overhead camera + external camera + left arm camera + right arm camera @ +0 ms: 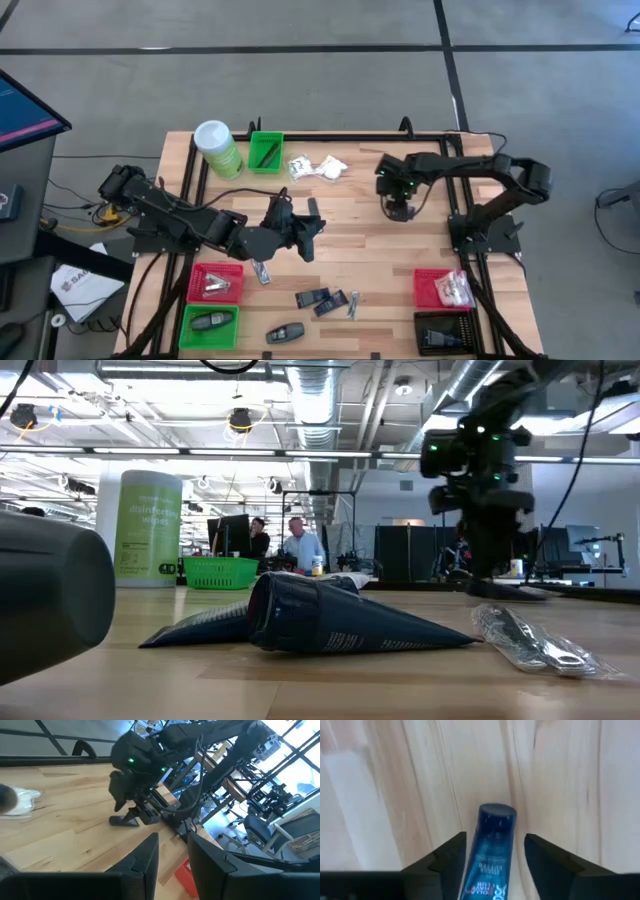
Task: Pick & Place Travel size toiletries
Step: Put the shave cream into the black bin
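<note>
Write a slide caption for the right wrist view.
Right end effector over the wooden table, fingers straddling a blue tube.

You look straight down on the whole table (340, 235) from high up. Your low camera sits on the table, close to a dark packet (330, 618). Both show the green canister (217, 148).

Green canister (217, 148), red (216, 282) and green bins (265, 152)

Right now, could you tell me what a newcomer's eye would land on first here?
Probably the right gripper, down at the table's far middle with a dark blue tube between its fingers. Next, the tall green canister at the far left corner, then the red bins along the near edge.
</note>
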Controlling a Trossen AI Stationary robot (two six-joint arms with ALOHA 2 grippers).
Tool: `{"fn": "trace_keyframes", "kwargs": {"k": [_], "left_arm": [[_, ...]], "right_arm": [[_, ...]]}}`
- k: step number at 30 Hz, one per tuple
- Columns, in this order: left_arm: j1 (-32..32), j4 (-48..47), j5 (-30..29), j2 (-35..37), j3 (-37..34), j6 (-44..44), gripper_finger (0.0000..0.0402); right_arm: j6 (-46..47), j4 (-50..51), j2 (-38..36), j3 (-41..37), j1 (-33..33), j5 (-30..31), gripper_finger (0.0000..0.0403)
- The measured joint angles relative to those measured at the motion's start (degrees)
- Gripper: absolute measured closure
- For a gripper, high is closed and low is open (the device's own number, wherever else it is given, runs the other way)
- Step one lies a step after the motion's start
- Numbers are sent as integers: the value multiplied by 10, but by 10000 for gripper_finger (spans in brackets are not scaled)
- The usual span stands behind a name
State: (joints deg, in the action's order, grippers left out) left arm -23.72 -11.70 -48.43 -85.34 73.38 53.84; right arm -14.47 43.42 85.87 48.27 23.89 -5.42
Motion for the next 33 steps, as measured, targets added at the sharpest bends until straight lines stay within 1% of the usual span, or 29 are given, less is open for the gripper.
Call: {"fn": "trace_keyframes", "kwargs": {"k": [6,10,14,25,33], "left_arm": [[1,2,2,0,0,0,305],[1,2,2,0,0,0,305],[1,2,1,0,0,0,305],[1,2,1,0,0,-11,305],[1,3,2,0,0,-11,305]], "right_arm": [[-5,35,35,55,-7,-1,171],[-5,56,37,53,-7,-1,160],[-5,58,33,27,-7,-1,159],[3,-7,30,-47,-14,-7,160],[39,-49,31,-53,-14,-6,184]]}}
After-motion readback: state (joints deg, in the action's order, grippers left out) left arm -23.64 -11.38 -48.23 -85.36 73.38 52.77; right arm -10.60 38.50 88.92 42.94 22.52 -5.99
